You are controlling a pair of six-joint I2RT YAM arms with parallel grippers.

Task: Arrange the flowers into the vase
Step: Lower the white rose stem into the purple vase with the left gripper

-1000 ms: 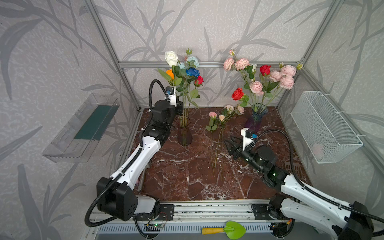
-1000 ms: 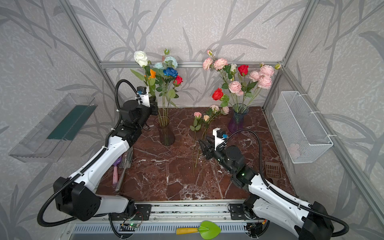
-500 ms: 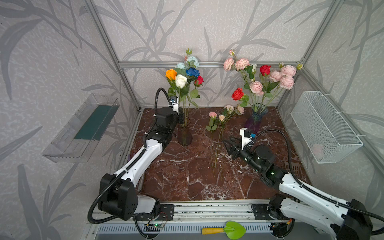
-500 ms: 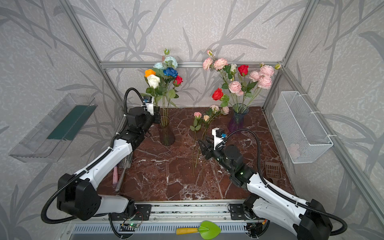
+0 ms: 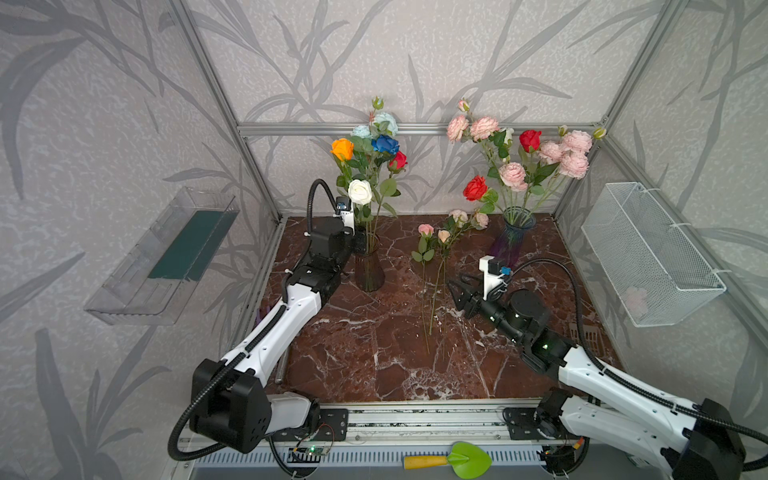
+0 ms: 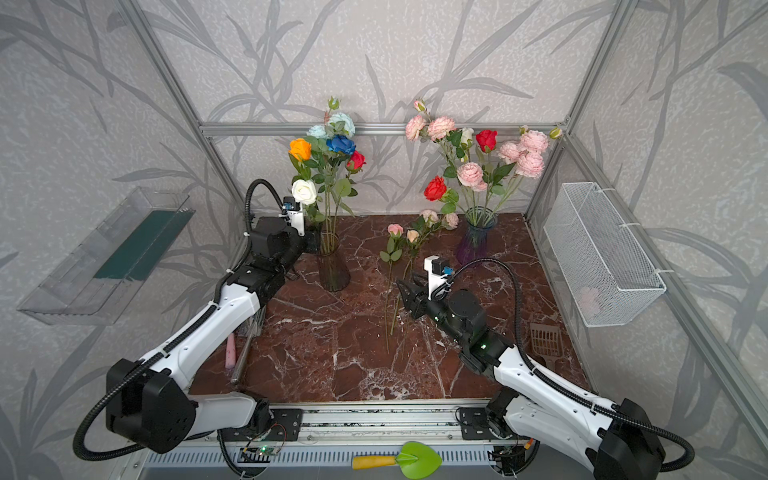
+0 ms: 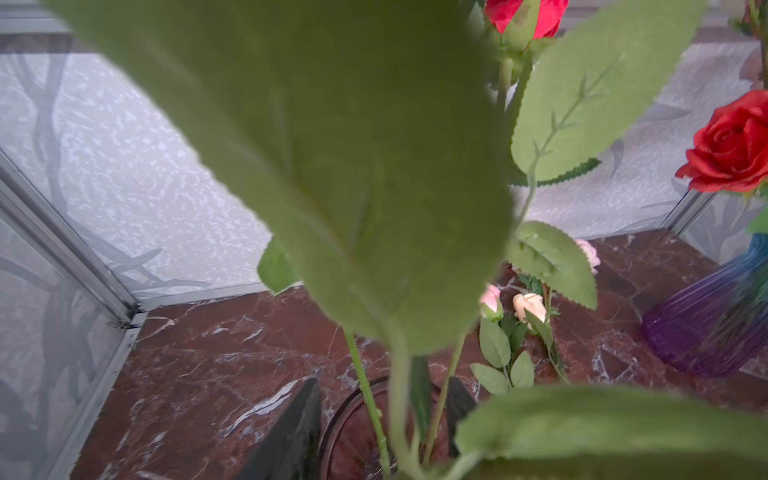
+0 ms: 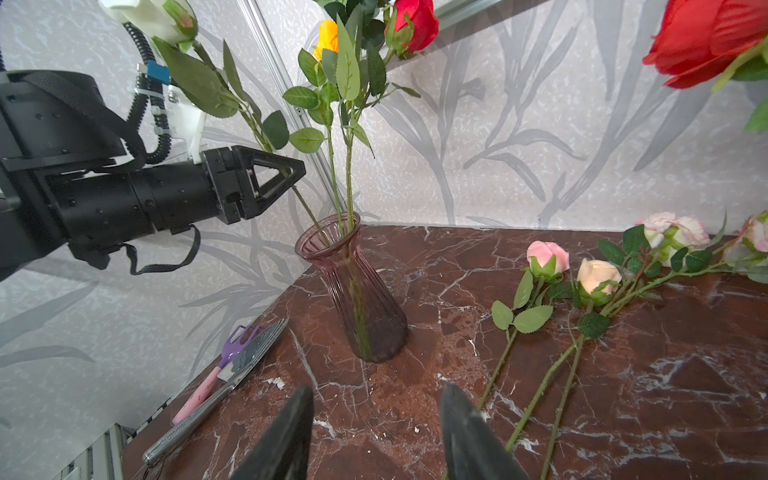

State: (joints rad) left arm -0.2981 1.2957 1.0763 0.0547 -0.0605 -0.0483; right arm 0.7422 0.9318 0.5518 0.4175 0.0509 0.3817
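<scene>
A brown ribbed vase (image 5: 369,270) (image 6: 332,270) (image 8: 361,299) at the back left holds orange, blue, pale-blue and red roses, and a white rose (image 5: 360,191) (image 6: 304,191) sits lower among them. My left gripper (image 5: 357,243) (image 7: 384,382) (image 8: 291,174) is level with the vase mouth. It is open, and green stems run loose between its fingers. A purple vase (image 5: 509,245) (image 7: 706,332) at the back right holds pink and red flowers. A few small-budded flowers (image 5: 432,249) (image 8: 548,257) lie on the marble. My right gripper (image 5: 459,291) (image 6: 409,291) (image 8: 378,388) hovers open and empty beside their stems.
A white wire basket (image 5: 648,257) hangs on the right wall and a clear tray (image 5: 166,257) on the left wall. A pink-handled fork and a metal tool (image 8: 232,357) lie by the left edge. A brown scoop (image 6: 544,340) lies at the right and a green trowel (image 5: 457,459) on the front rail.
My left arm came down with the white rose, whose stem now stands in the brown vase. Its jaws have gone from shut to open. The right arm has barely moved.
</scene>
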